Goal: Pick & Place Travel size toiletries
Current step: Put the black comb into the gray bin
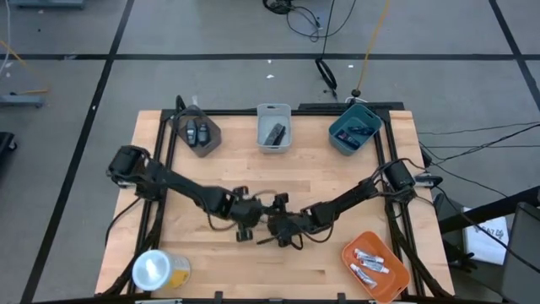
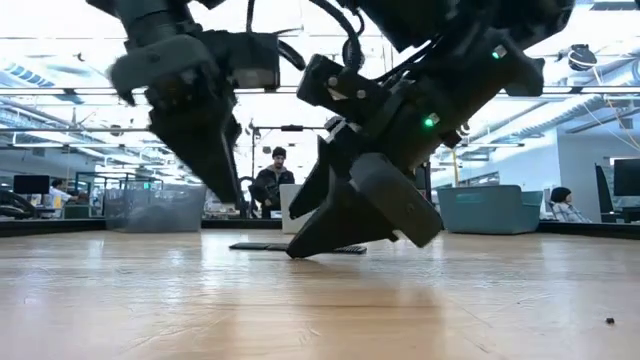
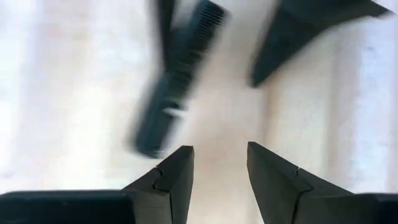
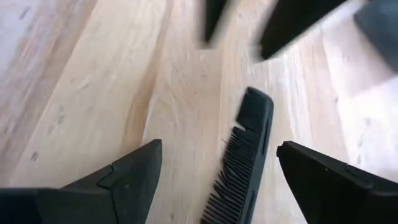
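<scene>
A black comb point(image 4: 245, 155) lies flat on the wood in the table's middle, and shows in the low view too point(image 2: 255, 246). My right gripper point(image 4: 219, 146) is open and low over it, one finger on each side, touching nothing. My left gripper point(image 3: 221, 149) is only partly open and higher up, close on the comb's point(image 3: 177, 74) left side. Silvery-white tubes point(image 1: 369, 263) lie in the orange tray. Two dark oval pieces point(image 1: 197, 133) rest in the dark grey bin. A black piece point(image 1: 275, 133) lies in the light grey bin.
Three bins stand along the far edge: dark grey point(image 1: 211, 139), light grey point(image 1: 261, 135) and teal point(image 1: 342, 139). The orange tray point(image 1: 396, 283) sits at the near right corner. A yellow roll with a white top point(image 1: 159, 268) stands near left. Both arms crowd the middle.
</scene>
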`<action>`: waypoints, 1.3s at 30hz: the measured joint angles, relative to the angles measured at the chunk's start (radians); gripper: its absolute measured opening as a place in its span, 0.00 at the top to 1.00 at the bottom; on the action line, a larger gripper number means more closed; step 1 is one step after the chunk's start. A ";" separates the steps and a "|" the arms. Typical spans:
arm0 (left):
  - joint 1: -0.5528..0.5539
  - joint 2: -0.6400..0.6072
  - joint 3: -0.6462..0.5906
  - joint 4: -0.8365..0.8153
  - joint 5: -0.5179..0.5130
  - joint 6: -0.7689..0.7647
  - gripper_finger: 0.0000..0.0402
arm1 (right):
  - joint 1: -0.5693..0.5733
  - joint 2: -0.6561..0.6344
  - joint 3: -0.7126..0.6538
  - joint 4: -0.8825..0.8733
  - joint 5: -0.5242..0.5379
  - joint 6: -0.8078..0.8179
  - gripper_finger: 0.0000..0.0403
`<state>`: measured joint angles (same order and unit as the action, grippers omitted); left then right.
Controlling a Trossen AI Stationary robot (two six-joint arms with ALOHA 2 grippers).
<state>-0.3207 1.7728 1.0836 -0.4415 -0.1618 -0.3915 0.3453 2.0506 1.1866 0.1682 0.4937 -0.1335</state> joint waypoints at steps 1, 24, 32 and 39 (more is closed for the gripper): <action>0.014 -0.021 0.001 -0.029 -0.010 0.017 0.62 | -0.007 0.000 0.000 -0.010 -0.003 0.017 0.22; 0.342 0.127 0.008 0.102 0.518 0.269 0.35 | -0.084 -0.004 -0.085 -0.031 -0.043 0.118 0.22; 0.325 0.141 0.006 0.158 0.627 0.284 0.40 | -0.127 -0.002 -0.087 -0.018 -0.152 0.126 0.22; 0.319 0.141 0.006 0.152 0.656 0.286 0.46 | -0.130 -0.002 -0.087 -0.015 -0.181 0.127 0.22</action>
<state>-0.0013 1.9141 1.0891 -0.2899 0.4939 -0.1051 0.2150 2.0491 1.0996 0.1529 0.3128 -0.0069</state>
